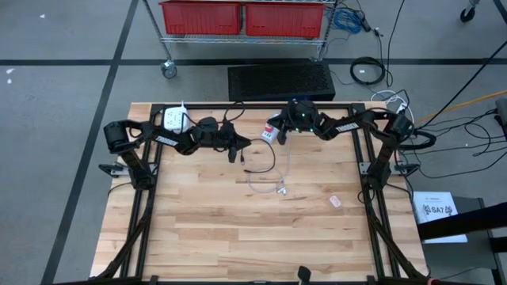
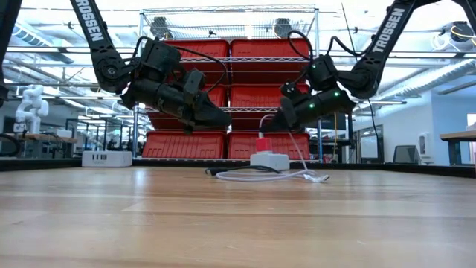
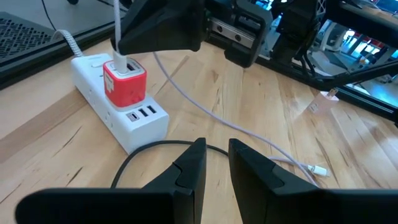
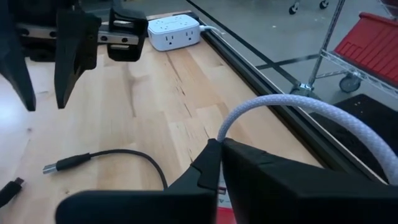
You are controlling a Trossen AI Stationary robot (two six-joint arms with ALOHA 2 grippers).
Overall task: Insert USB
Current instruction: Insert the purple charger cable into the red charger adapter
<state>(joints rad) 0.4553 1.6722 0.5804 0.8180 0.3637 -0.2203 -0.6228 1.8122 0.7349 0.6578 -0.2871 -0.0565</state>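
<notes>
A white power strip (image 3: pixel 124 118) lies near the table's far edge, with a red charger (image 3: pixel 124 84) plugged into its top. A white braided cable (image 1: pixel 273 180) rises from the charger and loops slack down onto the table, where its free end (image 3: pixel 318 169) lies. My right gripper (image 4: pixel 219 144) is shut on this cable just above the charger. My left gripper (image 3: pixel 216 149) hovers open and empty left of the strip. Below it a black cable (image 1: pixel 257 164) lies on the wood, its USB plug (image 4: pixel 65 164) free. My right gripper pinches the white braided cable (image 4: pixel 231 124) between its two fingertips, a short way above the end that enters the red charger's top (image 3: pixel 122 65). The fingers slant down from the table's right. Behind the grip the cable arcs away slack and drops to the table.
A second white power strip (image 1: pixel 176 119) sits at the far left corner. A small pale tag (image 1: pixel 336 201) lies right of centre. Black frame rails (image 1: pixel 366 170) run along the table's sides. The near half of the table is bare wood.
</notes>
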